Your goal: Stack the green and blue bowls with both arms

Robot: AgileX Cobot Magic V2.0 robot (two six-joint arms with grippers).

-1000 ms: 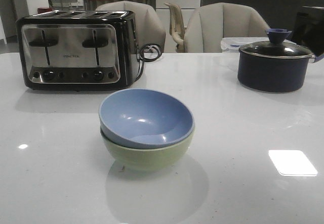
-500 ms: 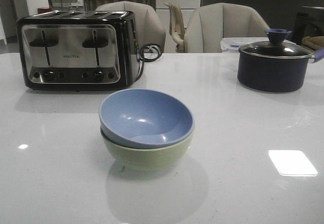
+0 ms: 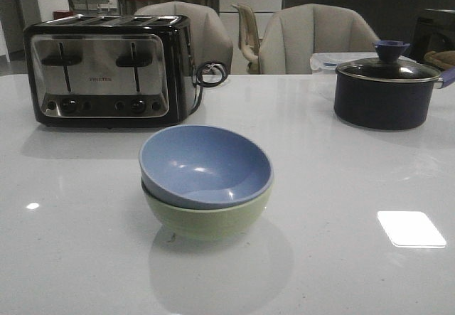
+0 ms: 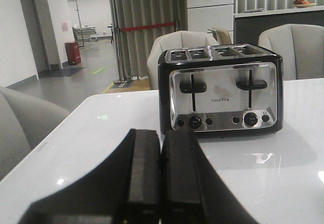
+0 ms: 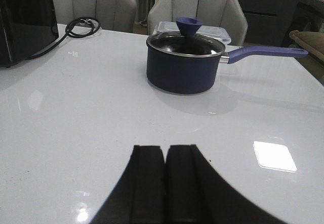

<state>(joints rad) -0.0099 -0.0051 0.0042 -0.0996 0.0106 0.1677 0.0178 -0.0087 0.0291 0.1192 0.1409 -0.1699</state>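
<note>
The dusty blue bowl (image 3: pixel 205 164) sits nested inside the pale green bowl (image 3: pixel 206 218) in the middle of the white table (image 3: pixel 341 187). Only an edge of the bowls shows in the left wrist view. Neither arm shows in the front view. My left gripper (image 4: pixel 161 135) is shut and empty, above the table and facing the toaster (image 4: pixel 221 89). My right gripper (image 5: pixel 165 150) is shut and empty, above the table and facing the dark navy lidded pot (image 5: pixel 185 62).
The black and chrome toaster (image 3: pixel 108 69) stands at the back left with its cord (image 3: pixel 209 73) coiled beside it. The navy pot (image 3: pixel 385 88) with a long handle stands at the back right, a clear lidded box (image 3: pixel 327 60) behind it. Chairs stand past the table's far edge.
A dark arm part at the far right edge of the front view has moved out of sight. The bowls have not moved.
</note>
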